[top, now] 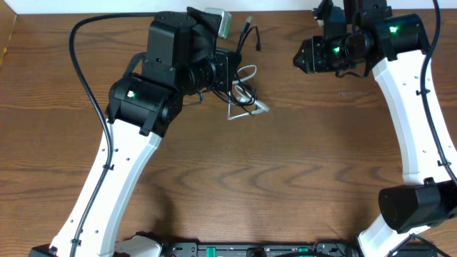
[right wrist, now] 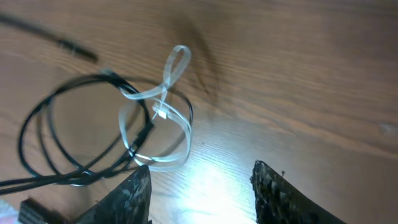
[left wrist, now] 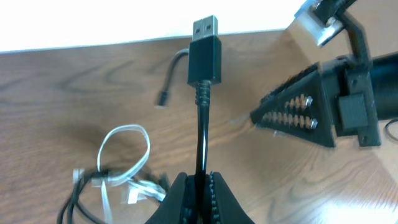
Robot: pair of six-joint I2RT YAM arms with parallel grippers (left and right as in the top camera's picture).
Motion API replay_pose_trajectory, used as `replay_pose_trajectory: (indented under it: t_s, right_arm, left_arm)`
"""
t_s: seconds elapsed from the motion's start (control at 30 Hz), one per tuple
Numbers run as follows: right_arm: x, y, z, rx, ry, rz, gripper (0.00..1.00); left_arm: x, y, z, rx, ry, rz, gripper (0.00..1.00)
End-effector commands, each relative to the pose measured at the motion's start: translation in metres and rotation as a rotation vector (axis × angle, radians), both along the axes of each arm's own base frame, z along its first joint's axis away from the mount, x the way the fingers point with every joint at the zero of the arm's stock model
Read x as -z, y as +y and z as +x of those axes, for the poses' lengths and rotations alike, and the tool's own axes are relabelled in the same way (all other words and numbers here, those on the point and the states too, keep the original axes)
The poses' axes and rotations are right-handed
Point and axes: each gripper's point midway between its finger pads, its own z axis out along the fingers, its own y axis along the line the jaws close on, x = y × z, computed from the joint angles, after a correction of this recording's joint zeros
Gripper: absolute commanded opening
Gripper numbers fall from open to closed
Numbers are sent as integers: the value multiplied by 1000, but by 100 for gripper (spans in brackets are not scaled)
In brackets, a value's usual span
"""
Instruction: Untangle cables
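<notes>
The left claw (left wrist: 200, 179) is clamped shut on a black cable (left wrist: 202, 130). The cable rises straight from the fingers, its USB plug (left wrist: 205, 50) upright and clear of the desk (top: 285, 178). The white cable (left wrist: 148, 146) hangs just beside this grip, looped above the desk. Thin black cords (right wrist: 68, 179) cross the white cable and curve away from it in wide loops. The right claw (right wrist: 202, 168) hangs well apart from the white cable, on the robot's right of it, jaws spread and holding nothing.
</notes>
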Motion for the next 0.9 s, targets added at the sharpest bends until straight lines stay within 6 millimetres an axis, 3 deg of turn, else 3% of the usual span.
replay_pose_trajectory:
  t_s: [0.0,0.13,0.27,0.5,0.87]
  right_arm:
    - [-9,21,-7,-139,-28,91,49]
    - [-8,31,-11,-199,-15,141,49]
    - [6,33,-14,-210,44,148,49]
    - [42,33,-16,-226,163,130,47]
    - [67,49,-17,-332,189,125,52]
  left_arm:
    - [-27,-5,-2,-3,-52,-94,7]
    - [-58,-5,-1,-21,-134,-169,8]
    - [-79,-6,1,-33,-185,-229,8]
    - [-84,-7,3,-43,-187,-258,7]
    - [-111,2,5,-82,-232,-351,7]
